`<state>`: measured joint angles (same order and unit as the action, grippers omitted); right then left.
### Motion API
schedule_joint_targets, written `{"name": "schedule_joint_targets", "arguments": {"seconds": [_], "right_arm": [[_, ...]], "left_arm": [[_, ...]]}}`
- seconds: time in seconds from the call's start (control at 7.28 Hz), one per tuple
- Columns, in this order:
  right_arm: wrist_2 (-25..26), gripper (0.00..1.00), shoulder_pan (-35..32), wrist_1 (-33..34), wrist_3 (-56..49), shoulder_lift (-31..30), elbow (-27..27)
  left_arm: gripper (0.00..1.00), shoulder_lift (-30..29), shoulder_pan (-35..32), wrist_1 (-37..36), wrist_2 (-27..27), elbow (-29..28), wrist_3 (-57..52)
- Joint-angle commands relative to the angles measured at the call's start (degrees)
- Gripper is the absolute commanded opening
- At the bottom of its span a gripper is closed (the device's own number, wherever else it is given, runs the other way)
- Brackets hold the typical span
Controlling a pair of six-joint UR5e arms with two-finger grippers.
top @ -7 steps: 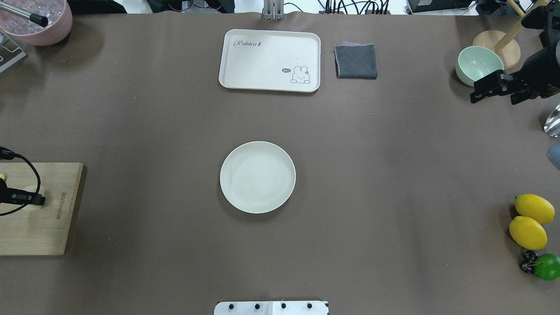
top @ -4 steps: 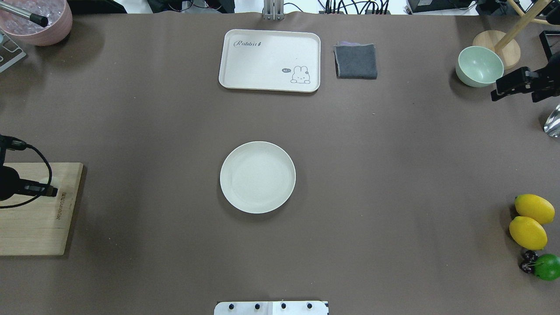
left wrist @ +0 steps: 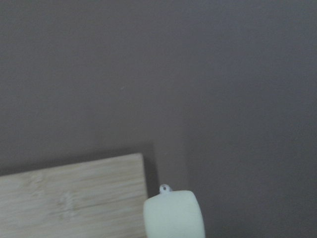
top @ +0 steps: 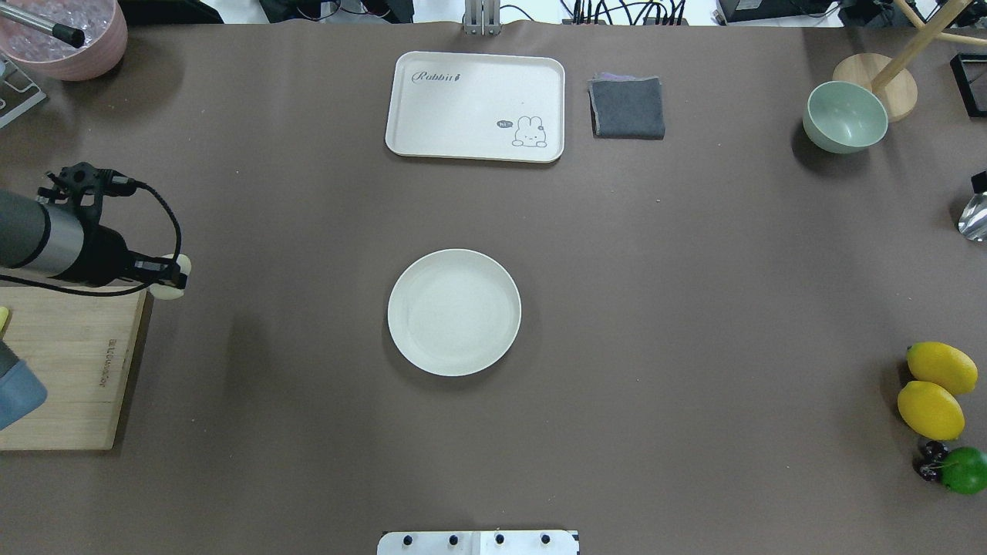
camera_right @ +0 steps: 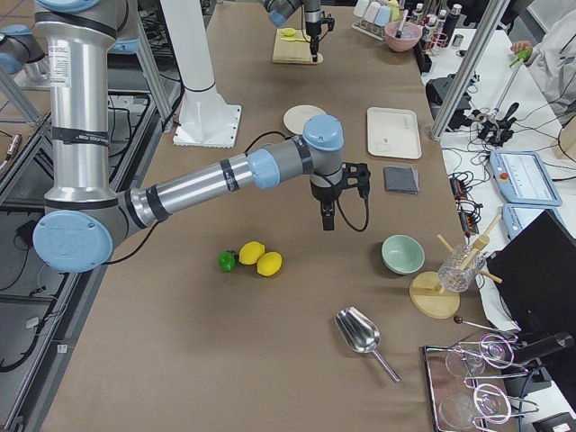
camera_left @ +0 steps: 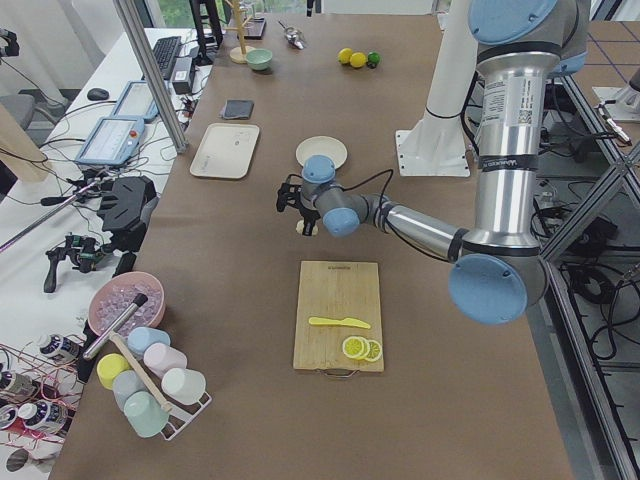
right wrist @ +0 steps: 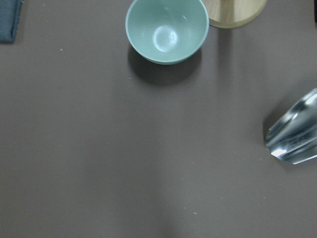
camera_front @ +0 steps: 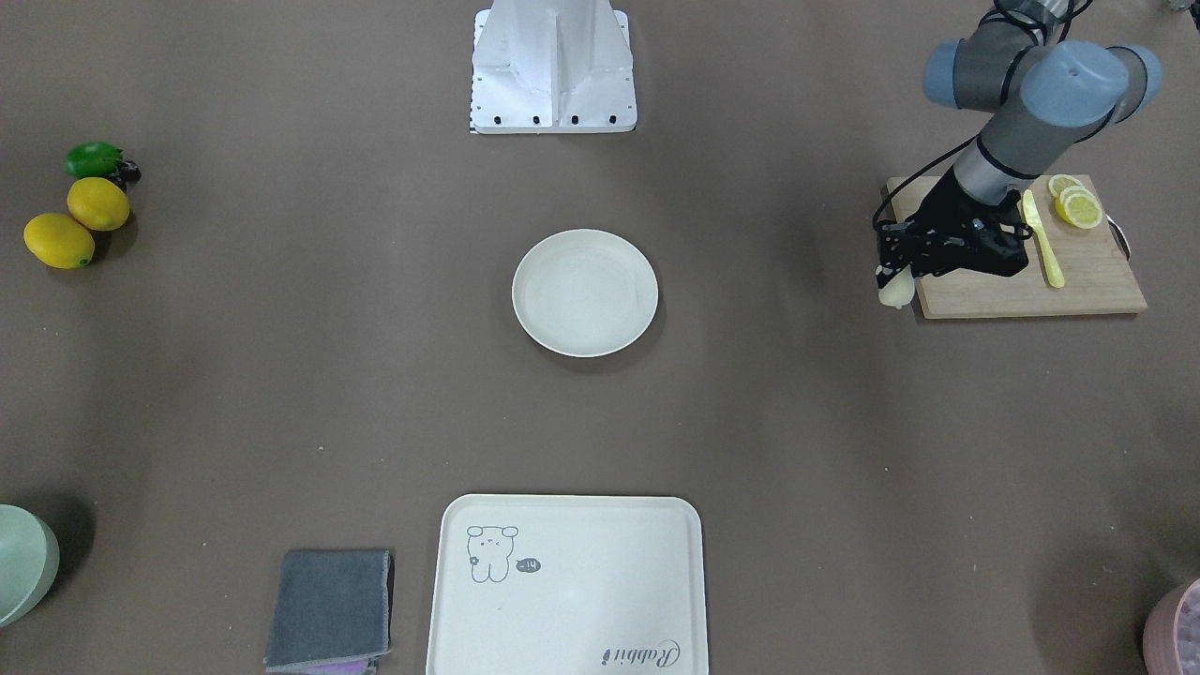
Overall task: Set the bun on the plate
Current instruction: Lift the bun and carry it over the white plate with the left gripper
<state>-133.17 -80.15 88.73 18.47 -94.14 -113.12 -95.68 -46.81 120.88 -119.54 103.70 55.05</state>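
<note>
My left gripper (top: 168, 276) is shut on the bun (top: 174, 284), a small pale cream stub. It hangs in the air just past the far right corner of the wooden cutting board (top: 62, 370). The bun (camera_front: 893, 293) also shows at the fingertips in the front view, and as a pale block, the bun (left wrist: 174, 215), at the bottom of the left wrist view. The round cream plate (top: 454, 312) lies empty mid-table, well to the right of the bun. My right gripper (camera_right: 328, 220) shows in the exterior right view, empty, but I cannot tell whether it is open or closed.
The cutting board (camera_front: 1031, 277) carries lemon slices (camera_front: 1076, 206) and a yellow knife (camera_front: 1042, 239). A rabbit tray (top: 476, 106) and a grey cloth (top: 627, 108) lie at the far side. A green bowl (top: 844, 116), whole lemons (top: 933, 389) and a metal scoop (right wrist: 297, 134) are on the right.
My left gripper has lifted the bun off the cutting board and carried it forward and right past the board's corner. The right arm has drawn back out of the overhead view.
</note>
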Motion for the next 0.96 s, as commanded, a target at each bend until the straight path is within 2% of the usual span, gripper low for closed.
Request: {"name": "schedule_joint_targets", "arguments": {"seconds": [0.0, 0.14, 0.27, 0.41, 0.55, 0.69, 0.82], "right_arm": [[-0.42, 1.00, -3.69, -0.04, -12.27, -5.69, 3.59], [-0.51, 1.00, -4.40, -0.48, -16.32, -6.14, 6.40], [-0.51, 1.00, -4.75, -0.48, -17.49, -6.23, 6.69], [-0.42, 1.00, -4.93, -0.57, -17.50, -6.24, 6.78], [-0.51, 1.00, -4.93, -0.48, -17.50, -6.24, 6.86], [-0.51, 1.00, -4.93, -0.48, -17.50, -6.93, 6.86], [-0.51, 1.00, -4.93, -0.57, -17.50, -7.20, 6.86]], "left_arm": [[0.30, -14.03, 5.19, -7.30, 0.61, -2.26, 10.28], [0.30, -21.23, 9.50, -8.98, 3.93, -5.32, 15.90], [0.30, -26.09, 13.98, -9.26, 8.14, -8.05, 20.14], [0.31, -28.40, 15.85, -9.26, 9.40, -8.68, 23.31], [0.37, -29.91, 18.48, -9.26, 12.19, -8.95, 25.52], [0.52, -32.27, 20.59, -9.00, 15.44, -11.48, 26.06], [0.86, -32.73, 21.40, -8.47, 17.74, -13.76, 25.81]]}}
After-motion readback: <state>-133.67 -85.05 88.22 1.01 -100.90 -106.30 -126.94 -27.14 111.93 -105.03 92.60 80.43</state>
